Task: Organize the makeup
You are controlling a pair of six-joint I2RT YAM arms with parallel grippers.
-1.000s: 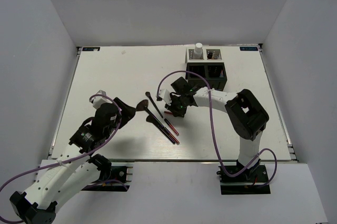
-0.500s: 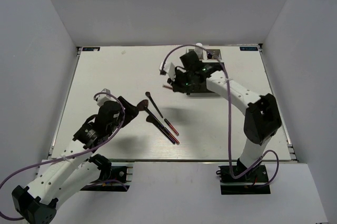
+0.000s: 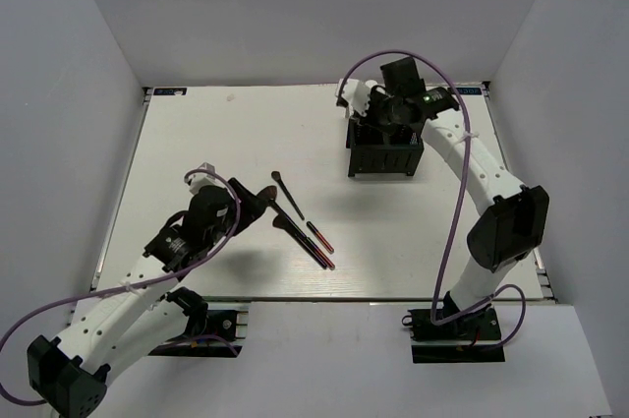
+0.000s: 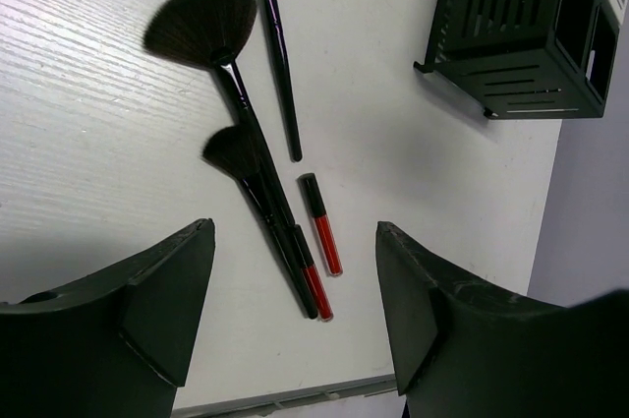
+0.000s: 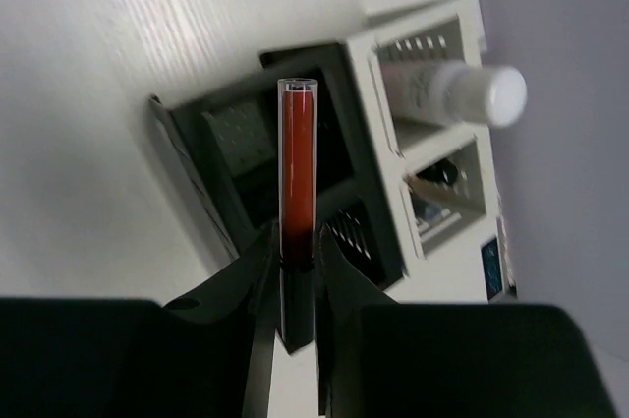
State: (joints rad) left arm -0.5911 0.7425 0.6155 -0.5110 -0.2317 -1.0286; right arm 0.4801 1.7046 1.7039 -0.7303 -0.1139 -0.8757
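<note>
My right gripper (image 5: 296, 261) is shut on a red lip gloss tube with a black cap (image 5: 297, 162), held end-out over the black mesh organizer (image 5: 221, 157). From above, that gripper (image 3: 388, 115) hangs over the organizer (image 3: 385, 157). A white-capped bottle (image 5: 462, 93) lies in a pale compartment behind. My left gripper (image 4: 294, 226) is open above the table, close to the fan brush (image 4: 201, 27), a thin brush (image 4: 278, 54), a rounder brush (image 4: 236, 154) and two red lip gloss tubes. Those lie mid-table, with the fan brush (image 3: 265, 194) at the group's left end.
The organizer (image 4: 516, 44) stands at the back right of the table. A tan item (image 5: 442, 187) sits in its pale rear section. The table's front edge (image 4: 295, 393) runs beneath my left arm. White walls enclose the table on three sides.
My right arm has carried the red lip gloss tube from the middle of the table up and back, over the organizer. My left gripper has edged slightly right toward the brushes, still open.
</note>
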